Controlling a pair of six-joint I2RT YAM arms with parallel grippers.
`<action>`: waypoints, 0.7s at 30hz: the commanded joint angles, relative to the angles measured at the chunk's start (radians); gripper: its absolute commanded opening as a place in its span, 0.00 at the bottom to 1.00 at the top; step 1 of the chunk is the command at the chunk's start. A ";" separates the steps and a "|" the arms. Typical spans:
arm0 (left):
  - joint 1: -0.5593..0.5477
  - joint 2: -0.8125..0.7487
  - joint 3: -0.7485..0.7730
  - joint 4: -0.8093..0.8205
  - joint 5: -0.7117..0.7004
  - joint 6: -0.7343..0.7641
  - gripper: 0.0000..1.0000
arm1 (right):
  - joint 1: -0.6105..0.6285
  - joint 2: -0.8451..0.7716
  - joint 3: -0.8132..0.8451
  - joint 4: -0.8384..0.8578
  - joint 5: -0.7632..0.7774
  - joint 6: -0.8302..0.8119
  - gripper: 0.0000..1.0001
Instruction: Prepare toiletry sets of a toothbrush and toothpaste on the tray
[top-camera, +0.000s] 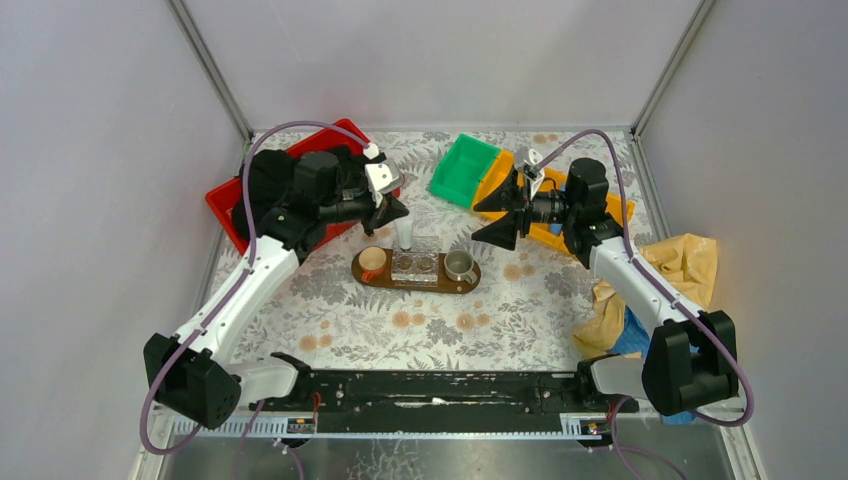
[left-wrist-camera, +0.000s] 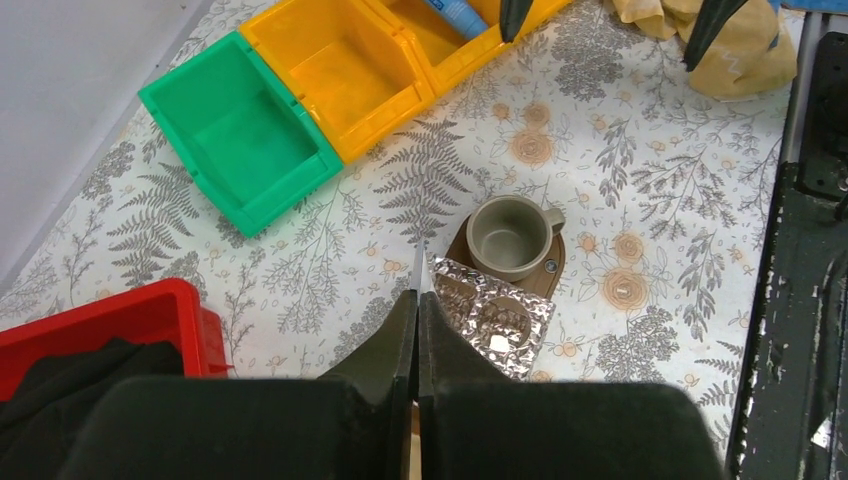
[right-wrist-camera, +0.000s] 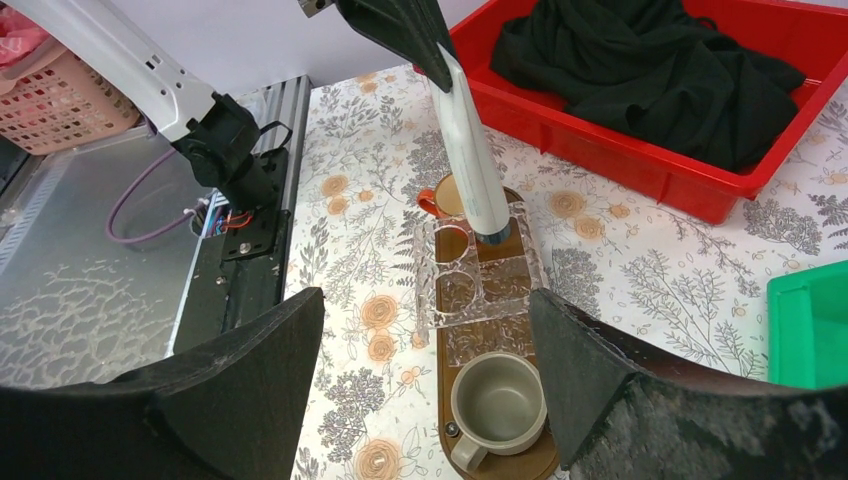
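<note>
The dark brown tray (top-camera: 470, 284) lies mid-table and carries an orange cup (top-camera: 372, 262), a clear holder (top-camera: 416, 264) and a grey cup (top-camera: 459, 264). My left gripper (top-camera: 395, 213) is shut on a whitish toothpaste tube (right-wrist-camera: 468, 150). The tube hangs upright, and its blue lower end reaches into a far hole of the holder (right-wrist-camera: 475, 275). In the left wrist view only its thin edge (left-wrist-camera: 418, 265) shows past the gripper (left-wrist-camera: 417, 295). My right gripper (right-wrist-camera: 428, 300) stands open and empty over the tray's grey-cup end (right-wrist-camera: 497, 400). A blue toothpaste tube (left-wrist-camera: 455, 14) lies in a yellow bin. The toothbrush is out of view.
A red crate (top-camera: 228, 205) holding black cloth stands at the back left under the left arm. A green bin (top-camera: 465, 170) and yellow bins (left-wrist-camera: 340, 70) stand at the back right. A crumpled yellow bag (top-camera: 685, 268) lies at the right edge.
</note>
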 joint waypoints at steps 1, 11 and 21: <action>0.015 -0.005 -0.011 0.128 -0.007 -0.005 0.00 | -0.011 -0.036 -0.002 0.068 -0.036 0.023 0.82; 0.019 0.005 -0.032 0.135 0.016 -0.010 0.00 | -0.019 -0.038 -0.009 0.087 -0.038 0.038 0.82; 0.020 -0.016 -0.043 0.121 0.044 -0.013 0.00 | -0.025 -0.038 -0.012 0.092 -0.041 0.042 0.82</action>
